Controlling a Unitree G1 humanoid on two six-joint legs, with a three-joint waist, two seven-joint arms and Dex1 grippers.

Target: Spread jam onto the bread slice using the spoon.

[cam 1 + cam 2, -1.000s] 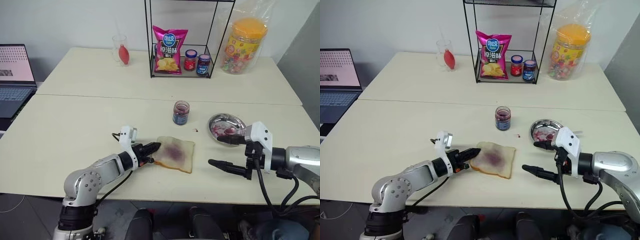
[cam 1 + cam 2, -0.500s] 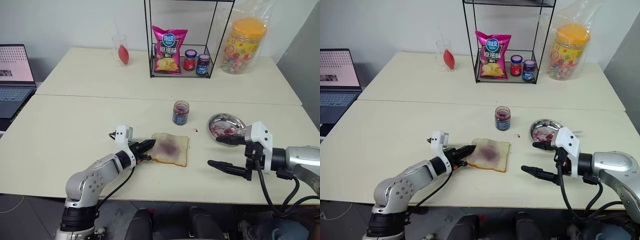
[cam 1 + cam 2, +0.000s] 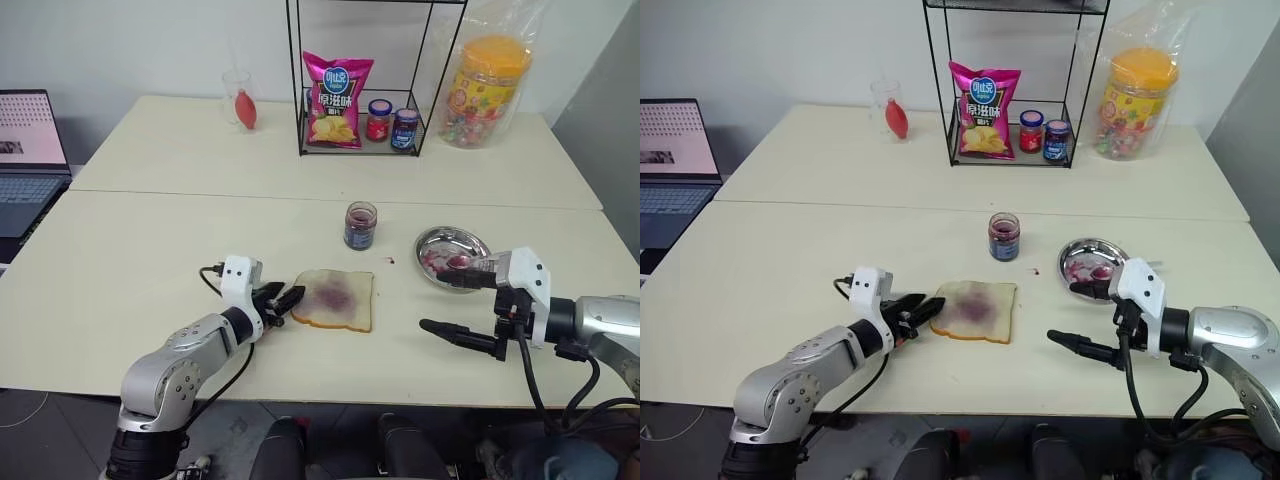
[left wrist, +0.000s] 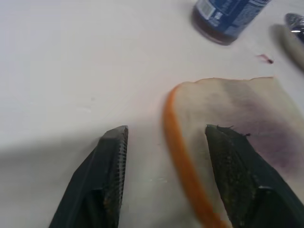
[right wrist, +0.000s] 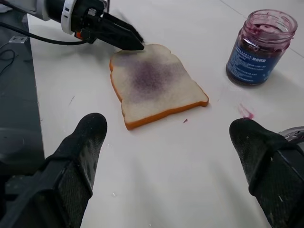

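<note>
Now — left gripper open astride bread slice crust | right gripper wide, empty | spoon indistinct

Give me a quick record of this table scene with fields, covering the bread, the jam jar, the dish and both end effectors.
bread slice: flat on the table, purple jam smear in its middle
open jam jar: upright, behind the bread, no lid
metal dish: right of the jar, red jam residue inside
left end effector: open, at the bread's left edge, holding nothing
right end effector: open wide, empty, right of the bread
wire rack: at the back, with chip bag and two lidded jars
</note>
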